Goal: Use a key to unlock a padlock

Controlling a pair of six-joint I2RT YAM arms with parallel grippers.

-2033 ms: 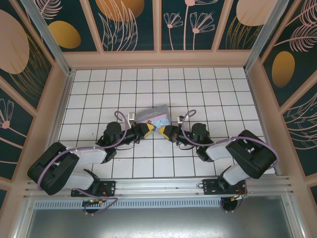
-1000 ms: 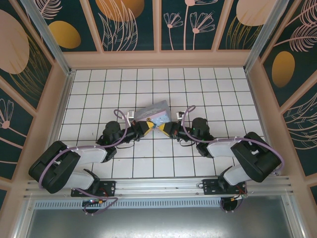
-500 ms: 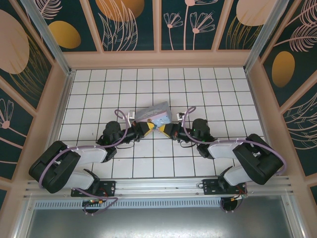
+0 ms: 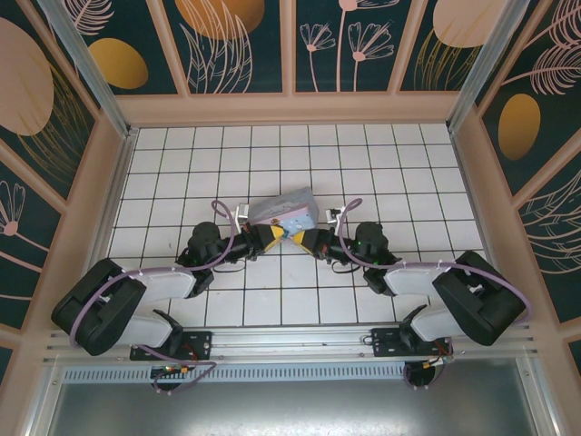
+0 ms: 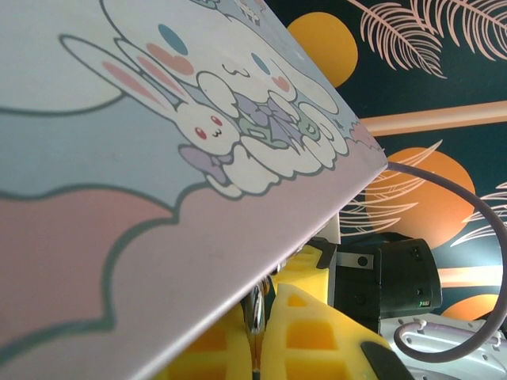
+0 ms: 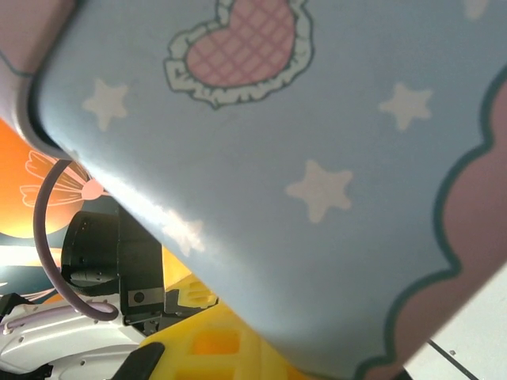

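Note:
My left gripper (image 4: 275, 237) and right gripper (image 4: 304, 240) meet tip to tip at the near edge of the pastel cartoon-print box (image 4: 281, 211). In the left wrist view my yellow fingers (image 5: 317, 332) are shut on a small shiny silvery loop (image 5: 255, 307) with a dark bit beside it, which looks like the padlock's shackle. The box (image 5: 158, 158) hangs over it. Just behind the loop sits the right gripper's yellow finger (image 5: 313, 265). In the right wrist view the box (image 6: 277, 158) hides my fingertips; one yellow finger (image 6: 214, 352) shows beneath it. The key is hidden.
The white tiled floor (image 4: 272, 154) is walled on three sides by patterned panels (image 4: 290, 54). A metal rail (image 4: 290, 341) runs along the near edge by the arm bases. Purple cables loop over both wrists.
The two grippers have risen slightly. The right arm's elbow has swung out to the right. The box has barely shifted.

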